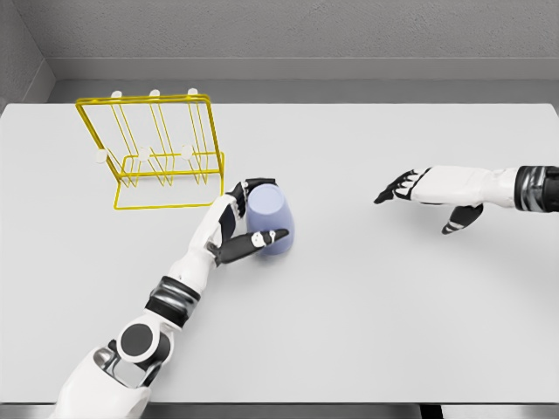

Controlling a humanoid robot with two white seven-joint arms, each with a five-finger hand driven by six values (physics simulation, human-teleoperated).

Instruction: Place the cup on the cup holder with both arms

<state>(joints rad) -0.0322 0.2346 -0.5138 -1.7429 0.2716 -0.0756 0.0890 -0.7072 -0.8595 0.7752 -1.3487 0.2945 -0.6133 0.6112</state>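
Fingers of the left hand wrap the lavender cup, dark digits over its top left edge and a thumb across its lower front, on the grey counter a little left of centre. The cup looks to stand mouth down, its long axis near upright and leaning slightly toward the camera; the rim itself cannot be made out. The yellow wire holder stands up and to the left of the cup, near but not touching, its lower front bar just beyond the hand's knuckles, its white-tipped pegs rising at the top and at mid-height. That bearing is what the next move appears to hinge on: the cup would have to travel up-left and be turned so its mouth meets a peg. The left hand is plainly the nearer one. The right hand hovers well apart at the right, palm down, fingers loosely spread and holding nothing, pointing back toward the cup across bare counter.
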